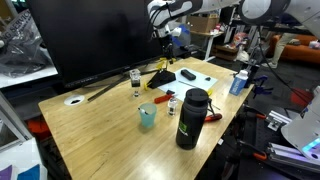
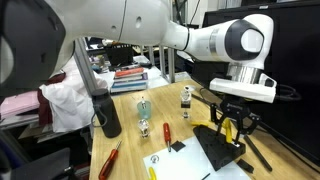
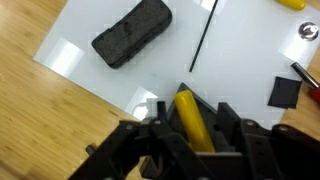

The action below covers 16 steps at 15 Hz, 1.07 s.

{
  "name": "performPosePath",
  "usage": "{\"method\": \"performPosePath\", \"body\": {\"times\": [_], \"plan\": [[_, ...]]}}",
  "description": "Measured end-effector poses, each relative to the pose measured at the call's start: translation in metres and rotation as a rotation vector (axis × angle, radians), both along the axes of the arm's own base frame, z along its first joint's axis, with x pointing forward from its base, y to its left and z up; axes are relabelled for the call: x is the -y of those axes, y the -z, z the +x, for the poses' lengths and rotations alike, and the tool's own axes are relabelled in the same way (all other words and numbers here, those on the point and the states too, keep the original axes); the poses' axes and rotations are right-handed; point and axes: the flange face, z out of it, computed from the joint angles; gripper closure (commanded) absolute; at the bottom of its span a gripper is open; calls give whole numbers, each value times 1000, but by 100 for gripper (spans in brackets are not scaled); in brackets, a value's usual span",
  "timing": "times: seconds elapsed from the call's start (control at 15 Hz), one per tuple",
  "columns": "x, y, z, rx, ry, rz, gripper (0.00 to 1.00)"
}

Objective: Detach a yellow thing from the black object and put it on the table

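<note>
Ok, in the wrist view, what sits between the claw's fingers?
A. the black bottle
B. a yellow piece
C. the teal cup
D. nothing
B: in the wrist view a narrow yellow piece lies right in the middle of the claw.

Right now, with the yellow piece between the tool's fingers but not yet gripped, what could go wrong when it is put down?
The yellow thing is between the tool's fingers, not yet gripped, over the edge of the white sheet, so it may land on paper, not the bare table. Descending might also bump the black block nearby.
</note>
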Motion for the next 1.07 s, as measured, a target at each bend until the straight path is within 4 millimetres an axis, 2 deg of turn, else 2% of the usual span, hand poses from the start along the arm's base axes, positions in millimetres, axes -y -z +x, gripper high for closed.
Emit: {"method": "performPosePath", "body": {"times": [0.13,0.27,0.4,0.67,1.07], "plan": [[0,0,-1,-6,2,0,90],[0,-1,-1,-12,3,1,100],[0,-1,-2,-15,4,1,95],[0,-3,-1,-11,4,0,95],[-1,-28,7,46,13,4,95]]}}
